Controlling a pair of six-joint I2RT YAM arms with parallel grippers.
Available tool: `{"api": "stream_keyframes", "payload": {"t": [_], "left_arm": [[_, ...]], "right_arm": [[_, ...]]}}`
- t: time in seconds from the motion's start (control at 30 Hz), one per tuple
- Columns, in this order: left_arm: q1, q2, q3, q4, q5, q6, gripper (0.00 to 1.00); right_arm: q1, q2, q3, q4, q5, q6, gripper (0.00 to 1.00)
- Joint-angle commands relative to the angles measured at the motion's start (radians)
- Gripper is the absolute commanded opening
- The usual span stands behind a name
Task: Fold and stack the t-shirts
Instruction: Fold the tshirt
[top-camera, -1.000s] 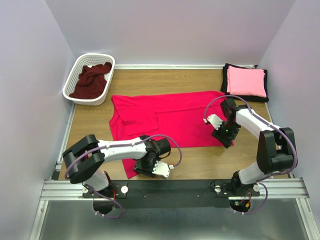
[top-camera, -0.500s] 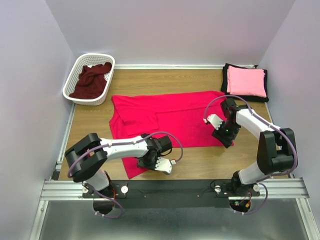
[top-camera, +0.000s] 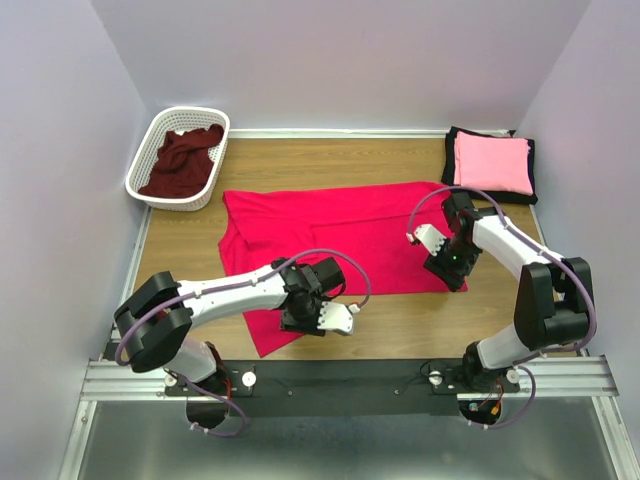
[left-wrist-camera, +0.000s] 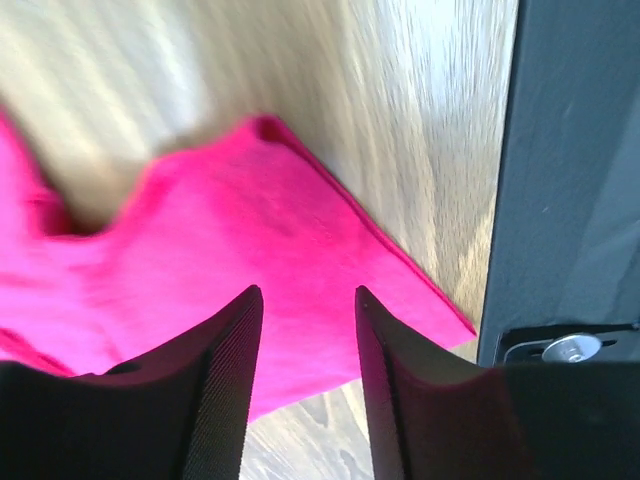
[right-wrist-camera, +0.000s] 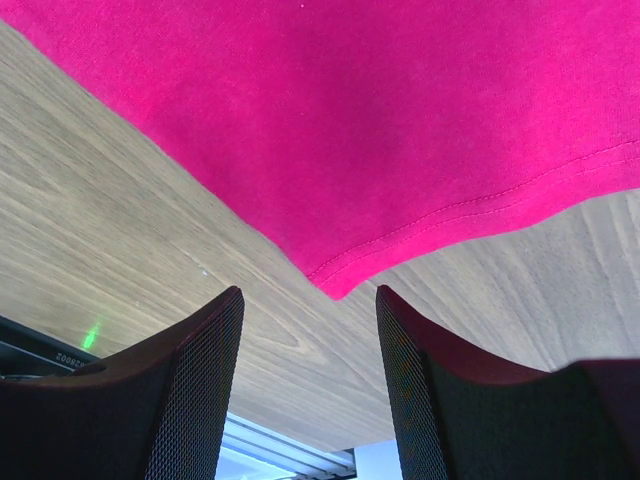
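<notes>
Crimson t-shirt (top-camera: 330, 225) of soft knit, rumpled across grained wooden table (top-camera: 400, 160). Left gripper (left-wrist-camera: 306, 300) over a pointed corner, ribbed jaws parted, empty. Right gripper (right-wrist-camera: 310, 300) likewise agape above stitched hem.

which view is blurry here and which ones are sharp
Left wrist view: smeared, the table grain streaks and the red t-shirt edge is soft. Right wrist view: crisp, the hem stitching on the red t-shirt shows clearly. Top view: sharp, evenly lit, no glare.
</notes>
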Motion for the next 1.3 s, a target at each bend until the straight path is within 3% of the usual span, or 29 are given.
{"api": "stream_keyframes", "payload": {"t": [0.0,0.27,0.6,0.7,0.73,0.93,1.27], "left_arm": [[0.001,-0.027,0.044,-0.042,0.074,-0.036,0.54],[-0.039,0.030,-0.019,0.036,0.003,-0.131,0.60],[-0.080,0.116,-0.062,0.102,-0.018,-0.148,0.61],[-0.082,0.128,-0.059,0.116,-0.025,-0.150,0.48],[-0.080,0.125,-0.059,0.121,-0.025,-0.147,0.36],[-0.069,0.073,-0.053,0.079,-0.028,-0.119,0.02],[0.048,-0.002,0.053,-0.047,-0.004,-0.039,0.00]], "right_arm": [[0.007,0.000,0.028,-0.025,-0.015,-0.006,0.63],[0.007,0.011,0.029,-0.024,-0.014,0.003,0.63],[0.007,0.012,0.009,-0.016,-0.011,0.005,0.63],[0.007,0.002,0.000,-0.013,-0.006,-0.001,0.63],[0.007,-0.004,-0.001,-0.013,-0.003,-0.006,0.63],[0.004,-0.023,-0.018,-0.007,0.003,-0.030,0.63],[-0.022,-0.003,0.005,-0.002,-0.041,-0.090,0.60]]}}
